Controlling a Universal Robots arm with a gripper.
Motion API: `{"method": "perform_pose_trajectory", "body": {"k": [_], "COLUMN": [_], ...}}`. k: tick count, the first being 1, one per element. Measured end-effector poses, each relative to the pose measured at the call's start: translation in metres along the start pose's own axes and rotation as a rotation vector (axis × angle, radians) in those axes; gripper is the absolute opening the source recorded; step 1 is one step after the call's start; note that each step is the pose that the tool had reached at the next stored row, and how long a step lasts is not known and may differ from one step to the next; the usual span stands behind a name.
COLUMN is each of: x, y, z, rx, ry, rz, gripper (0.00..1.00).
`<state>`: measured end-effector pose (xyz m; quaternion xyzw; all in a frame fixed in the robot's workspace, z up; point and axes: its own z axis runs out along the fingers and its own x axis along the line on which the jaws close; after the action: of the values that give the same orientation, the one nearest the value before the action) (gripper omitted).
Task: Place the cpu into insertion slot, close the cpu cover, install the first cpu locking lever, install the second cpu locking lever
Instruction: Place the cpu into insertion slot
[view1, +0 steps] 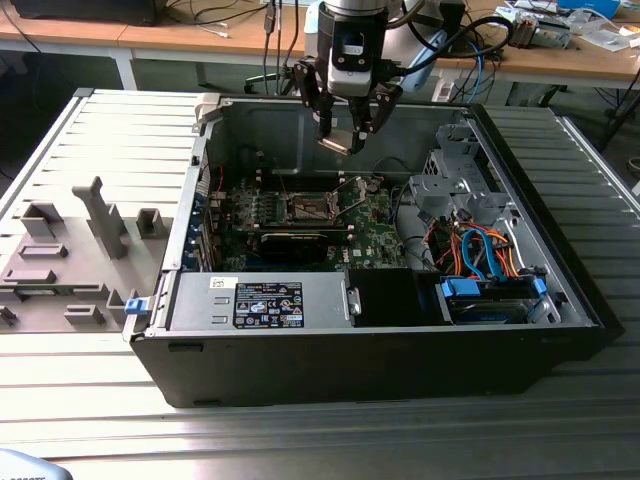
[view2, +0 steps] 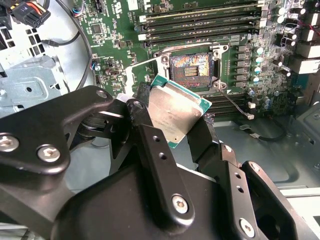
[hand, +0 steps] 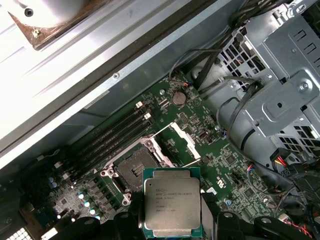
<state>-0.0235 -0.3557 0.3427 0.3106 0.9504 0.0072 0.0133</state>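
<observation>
room light: coming evenly from above in the exterior view, table slats shining softly
case: sitting in shadow inside, looking dim
case wall: blowing out white in the first wrist view
cpu: catching dull glare

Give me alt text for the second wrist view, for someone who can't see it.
The black gripper holds the cpu, silver top showing, tilted above a green motherboard. Beyond it the insertion slot sits open and empty, beside long black memory slots.
</observation>
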Motion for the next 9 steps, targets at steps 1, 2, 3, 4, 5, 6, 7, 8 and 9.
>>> {"method": "perform_pose_trajectory", "body": {"k": [1,2,3,4,5,6,7,8,9], "x": [0.0,0.0,0.0,0.0,0.0,0.0,0.0,0.0,0.0], "y": [0.0,0.0,0.0,0.0,0.0,0.0,0.0,0.0,0.0], "z": [0.0,0.0,0.0,0.0,0.0,0.0,0.0,0.0,0.0], "rx": [0.0,0.0,0.0,0.0001,0.0001,0.0001,0.0001,0.0001,0.0001], "ry": [0.0,0.0,0.0,0.0,-0.0001,-0.0001,-0.0001,-0.0001,-0.0001], "rz": [0.001,0.001,0.002,0.002,0.003,0.004,0.005,0.005,0.006], "gripper": [0.55,0.55,0.55,0.55,0.55,0.55,0.55,0.55,0.55]}}
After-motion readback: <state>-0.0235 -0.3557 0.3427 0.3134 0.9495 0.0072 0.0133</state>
